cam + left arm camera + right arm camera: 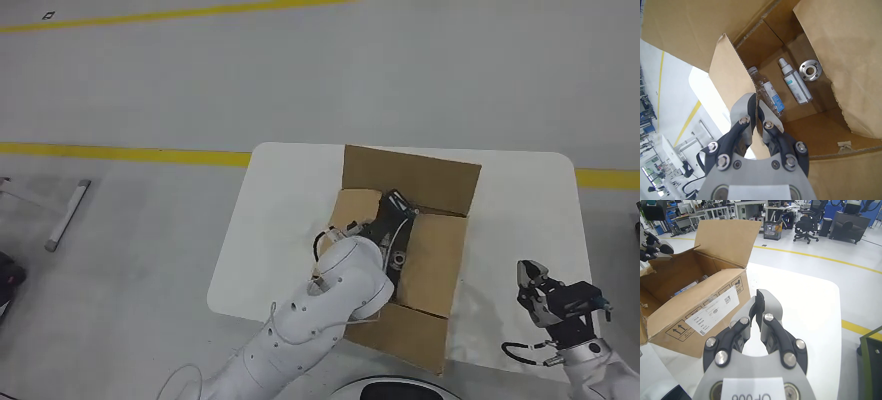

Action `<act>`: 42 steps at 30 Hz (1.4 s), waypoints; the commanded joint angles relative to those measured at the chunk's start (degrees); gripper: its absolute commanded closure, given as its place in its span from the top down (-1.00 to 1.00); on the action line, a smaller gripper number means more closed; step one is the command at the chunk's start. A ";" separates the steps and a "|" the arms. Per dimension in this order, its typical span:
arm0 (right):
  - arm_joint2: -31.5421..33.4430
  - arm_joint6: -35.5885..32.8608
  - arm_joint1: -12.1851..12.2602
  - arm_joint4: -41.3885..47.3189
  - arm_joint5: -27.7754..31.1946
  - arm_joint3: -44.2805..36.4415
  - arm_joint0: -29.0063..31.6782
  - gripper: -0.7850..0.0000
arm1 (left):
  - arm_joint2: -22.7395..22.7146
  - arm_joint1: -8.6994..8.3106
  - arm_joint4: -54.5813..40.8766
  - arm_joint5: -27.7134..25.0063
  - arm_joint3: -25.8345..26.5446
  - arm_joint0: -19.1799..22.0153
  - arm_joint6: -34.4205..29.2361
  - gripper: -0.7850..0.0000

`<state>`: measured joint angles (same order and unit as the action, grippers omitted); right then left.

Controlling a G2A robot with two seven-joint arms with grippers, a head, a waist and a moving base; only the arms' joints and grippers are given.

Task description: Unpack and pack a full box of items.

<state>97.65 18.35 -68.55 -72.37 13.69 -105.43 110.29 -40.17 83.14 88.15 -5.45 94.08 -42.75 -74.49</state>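
The box [410, 178] stands in the middle of the white table [520, 200]. Its long axis runs from near to far, a little turned, and its opening looks up. The left gripper [756, 103] is clamped on the free edge of the left flap [725, 75], with the cardboard pinched between its two fingers. The right gripper [755, 306] hangs over the table to the right of the box, with its fingers pressed together and nothing between them. The step in hand, I think, is to fold the left flap outward so that the inside becomes reachable. To do it well, the gripper should swing the flap around its crease in an arc to the left; a straight pull could drag the box or tear the edge. The right flap [440, 250] leans over the opening and probably needs the same. On the floor of the box a water bottle [768, 92] and a spray bottle [796, 85] lie side by side, about parallel to the long axis, with their caps toward the far wall as far as I can judge. A metal flange [810, 70] lies flat just beside the spray bottle.
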 commanded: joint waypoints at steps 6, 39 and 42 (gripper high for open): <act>0.14 -0.17 -0.11 0.97 0.29 -0.64 0.04 -1.00 | -8.54 -0.42 -12.05 0.59 5.66 -3.52 2.71 -1.00; 2.86 -4.43 -0.19 3.83 3.01 -1.96 -1.43 -1.00 | -24.21 -3.42 -24.75 -0.14 6.80 -9.77 5.33 1.00; 3.19 -4.64 -0.22 4.19 2.87 -1.84 -1.41 -1.00 | -22.78 -3.73 -17.93 -0.40 6.58 -9.64 4.25 1.00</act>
<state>100.76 13.77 -68.76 -68.32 16.58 -107.31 108.86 -63.48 79.48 67.70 -5.84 100.80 -52.41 -69.98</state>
